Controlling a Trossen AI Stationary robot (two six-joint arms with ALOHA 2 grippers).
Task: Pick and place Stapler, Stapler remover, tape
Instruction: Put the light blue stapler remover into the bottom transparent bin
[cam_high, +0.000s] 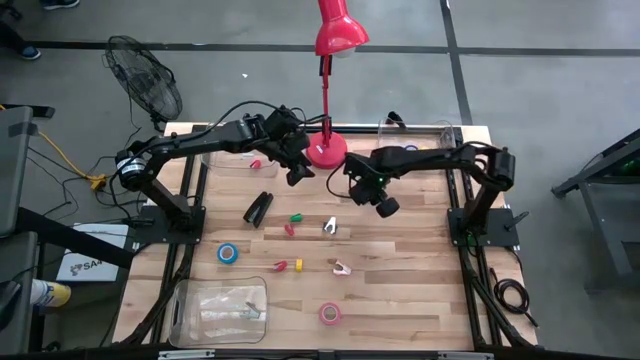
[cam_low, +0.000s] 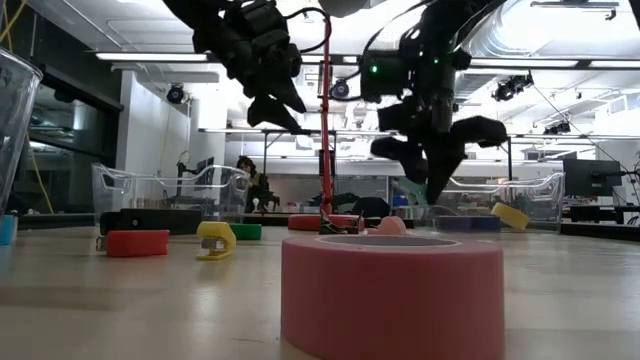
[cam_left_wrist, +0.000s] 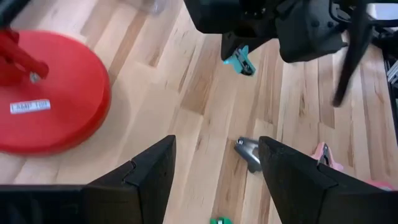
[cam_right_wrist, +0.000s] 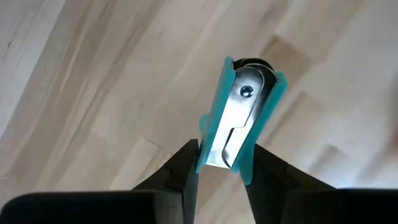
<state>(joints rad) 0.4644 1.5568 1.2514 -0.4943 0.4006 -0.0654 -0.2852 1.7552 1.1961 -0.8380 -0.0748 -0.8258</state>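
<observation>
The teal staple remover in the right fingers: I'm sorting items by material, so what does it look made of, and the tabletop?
Staple remover: apparently glossy teal plastic shells over a bright metal core with a rivet, clamped in the right gripper. Tabletop: light wood planks, with visible grain and seams.

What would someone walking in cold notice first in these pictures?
Probably the tall red desk lamp at the wooden table's far edge, between the two dark arms. Next, the right gripper, raised above the table near the lamp base, pinching a teal-handled metal staple remover. In the low view, a fat pink tape roll fills the foreground, while the left gripper hangs open beside the lamp.
</observation>
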